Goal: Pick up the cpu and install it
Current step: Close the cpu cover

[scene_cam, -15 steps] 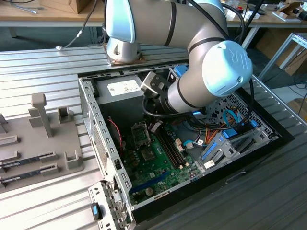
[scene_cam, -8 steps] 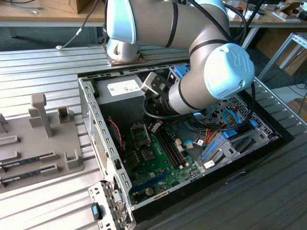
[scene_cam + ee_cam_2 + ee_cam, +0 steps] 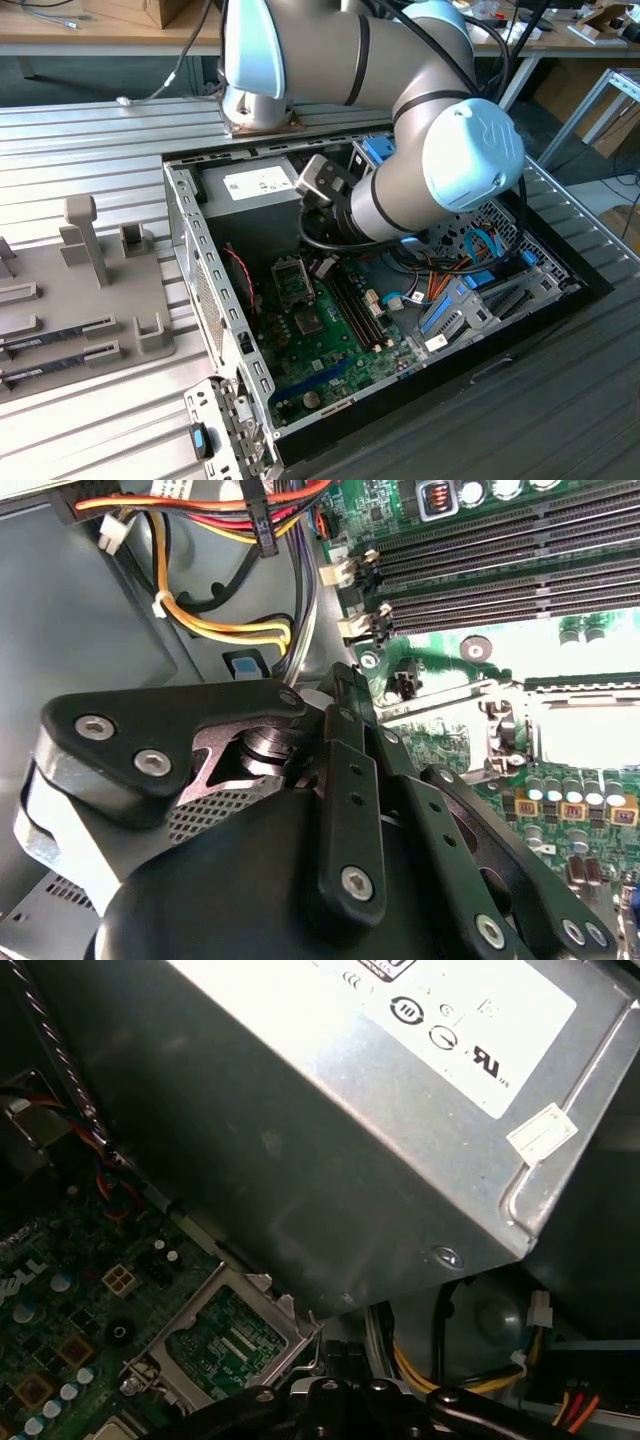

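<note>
Fingers [image 3: 345,765] pressed together near mobo [image 3: 330,345] inside open PC case [image 3: 195,250] on ribbed table [image 3: 100,150].

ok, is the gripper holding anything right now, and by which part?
Cannot tell. The gripper sits inside the case beside the CPU socket, and its own linkage hides whatever it might hold.

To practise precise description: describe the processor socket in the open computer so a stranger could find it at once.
Look inside the open computer case, at the green motherboard on its floor. Near the grey power supply sits the socket, beside the long dark memory slots. Unlike those slots and the bare dark chip nearby, it has a square metal frame.
</note>
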{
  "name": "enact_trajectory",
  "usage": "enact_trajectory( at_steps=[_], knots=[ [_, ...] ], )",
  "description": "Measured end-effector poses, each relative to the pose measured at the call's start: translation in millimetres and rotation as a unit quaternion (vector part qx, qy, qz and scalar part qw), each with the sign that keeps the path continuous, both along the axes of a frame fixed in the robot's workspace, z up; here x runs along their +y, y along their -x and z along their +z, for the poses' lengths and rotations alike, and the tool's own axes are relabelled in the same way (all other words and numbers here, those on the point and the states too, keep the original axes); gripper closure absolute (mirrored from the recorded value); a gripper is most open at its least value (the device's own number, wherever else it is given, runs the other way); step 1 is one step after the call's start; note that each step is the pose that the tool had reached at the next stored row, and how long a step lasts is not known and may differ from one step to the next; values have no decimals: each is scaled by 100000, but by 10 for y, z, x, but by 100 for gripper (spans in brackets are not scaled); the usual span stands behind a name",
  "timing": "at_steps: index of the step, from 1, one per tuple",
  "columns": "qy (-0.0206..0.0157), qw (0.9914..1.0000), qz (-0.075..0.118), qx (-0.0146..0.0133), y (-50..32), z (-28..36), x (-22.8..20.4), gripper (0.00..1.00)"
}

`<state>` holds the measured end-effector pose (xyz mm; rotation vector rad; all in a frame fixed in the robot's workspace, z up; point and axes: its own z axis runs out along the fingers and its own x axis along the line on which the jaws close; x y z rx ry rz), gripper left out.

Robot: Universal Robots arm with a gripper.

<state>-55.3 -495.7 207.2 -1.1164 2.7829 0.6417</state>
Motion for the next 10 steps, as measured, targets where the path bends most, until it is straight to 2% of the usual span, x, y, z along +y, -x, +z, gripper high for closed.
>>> enact_trajectory(
  at_steps=[4,10],
  knots=[
    [3,100000,1,1,0,-57,24,89],
    [1,100000,6,0,43,-72,24,89]
  ],
)
